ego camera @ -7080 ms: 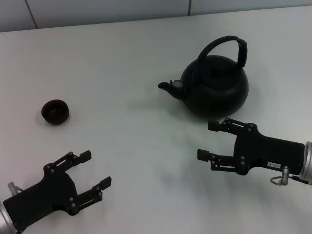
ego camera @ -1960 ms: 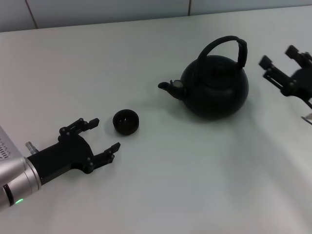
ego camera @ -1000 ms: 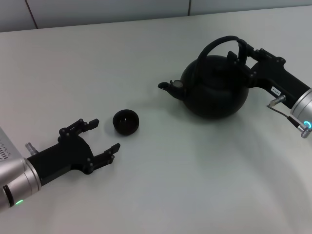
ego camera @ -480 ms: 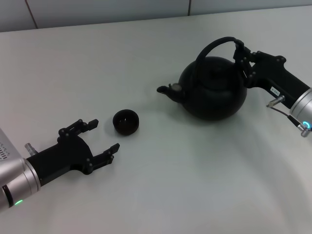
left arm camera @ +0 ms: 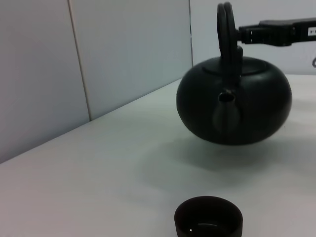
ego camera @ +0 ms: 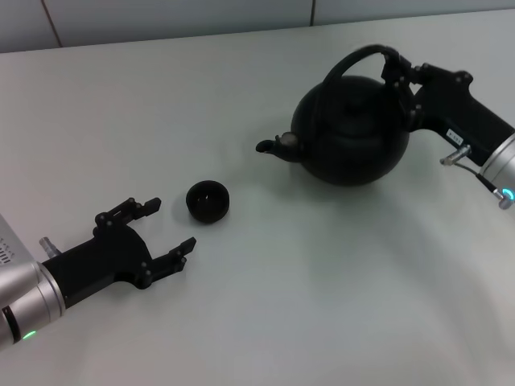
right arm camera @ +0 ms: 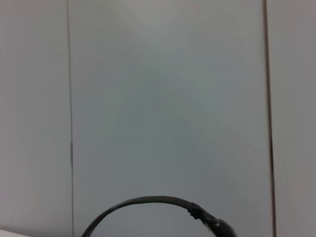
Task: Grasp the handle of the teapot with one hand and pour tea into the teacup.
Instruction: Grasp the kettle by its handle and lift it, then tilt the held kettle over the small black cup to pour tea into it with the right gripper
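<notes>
The black teapot (ego camera: 348, 137) hangs just above the table at the right, spout (ego camera: 272, 146) pointing left. My right gripper (ego camera: 400, 80) is shut on the thick right side of its arched handle (ego camera: 354, 63). The left wrist view shows the teapot (left arm camera: 234, 106) lifted, with its shadow below. The handle's arc (right arm camera: 148, 207) shows in the right wrist view. The small black teacup (ego camera: 208, 201) stands on the table left of the spout; it also shows in the left wrist view (left arm camera: 209, 219). My left gripper (ego camera: 157, 233) is open, on the table just left of and in front of the cup.
The white table (ego camera: 322, 305) ends at a pale tiled wall (ego camera: 161, 16) at the back.
My right gripper reached the handle, closed on it, and has lifted the teapot slightly up and left. The left gripper and the cup have stayed put over the last second.
</notes>
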Motion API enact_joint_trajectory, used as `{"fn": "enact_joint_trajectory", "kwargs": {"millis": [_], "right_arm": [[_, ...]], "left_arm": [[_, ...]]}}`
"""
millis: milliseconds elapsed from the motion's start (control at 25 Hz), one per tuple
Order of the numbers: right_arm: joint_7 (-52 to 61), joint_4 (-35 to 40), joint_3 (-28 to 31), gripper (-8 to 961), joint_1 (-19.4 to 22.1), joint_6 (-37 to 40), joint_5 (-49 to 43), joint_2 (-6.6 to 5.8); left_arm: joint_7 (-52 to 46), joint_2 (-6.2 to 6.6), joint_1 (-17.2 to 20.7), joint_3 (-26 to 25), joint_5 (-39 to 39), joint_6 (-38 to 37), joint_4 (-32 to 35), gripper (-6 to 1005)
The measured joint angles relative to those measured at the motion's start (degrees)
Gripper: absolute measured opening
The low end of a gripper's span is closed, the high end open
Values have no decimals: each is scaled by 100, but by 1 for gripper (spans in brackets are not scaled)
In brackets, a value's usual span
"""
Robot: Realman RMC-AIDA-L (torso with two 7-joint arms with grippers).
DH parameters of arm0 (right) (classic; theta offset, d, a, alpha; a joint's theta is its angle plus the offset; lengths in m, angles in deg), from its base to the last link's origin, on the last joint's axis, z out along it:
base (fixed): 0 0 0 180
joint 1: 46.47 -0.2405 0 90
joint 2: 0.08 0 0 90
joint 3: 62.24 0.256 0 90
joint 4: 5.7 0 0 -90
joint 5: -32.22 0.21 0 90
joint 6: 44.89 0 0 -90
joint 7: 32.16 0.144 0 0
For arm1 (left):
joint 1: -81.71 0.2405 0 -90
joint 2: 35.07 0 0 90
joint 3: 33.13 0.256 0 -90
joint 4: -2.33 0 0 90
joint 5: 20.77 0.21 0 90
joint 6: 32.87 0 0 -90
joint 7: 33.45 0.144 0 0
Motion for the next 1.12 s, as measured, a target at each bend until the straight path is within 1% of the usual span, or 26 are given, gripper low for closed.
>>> {"fn": "enact_joint_trajectory", "kwargs": {"millis": [200,520,720,960,1120], "right_arm": [[-247,131,-41,97,-203,69,-25,-3],[-1355,98,-295,96,-630,136,-35,14],[-1381,196,-527,96,-802,121,-32,13],[-1399,357,-805,96,-894,113,-36,12],[-1401,377,-876,94,-952,77,-42,11]], "left_arm": [[-8,7,19,0,0,0,0,801],[-39,14,23,-4,-1,-1,0,801],[-160,42,22,-10,-1,3,36,801],[-173,41,22,-16,-1,8,53,801],[-173,42,-7,-18,-1,9,36,801]]}}
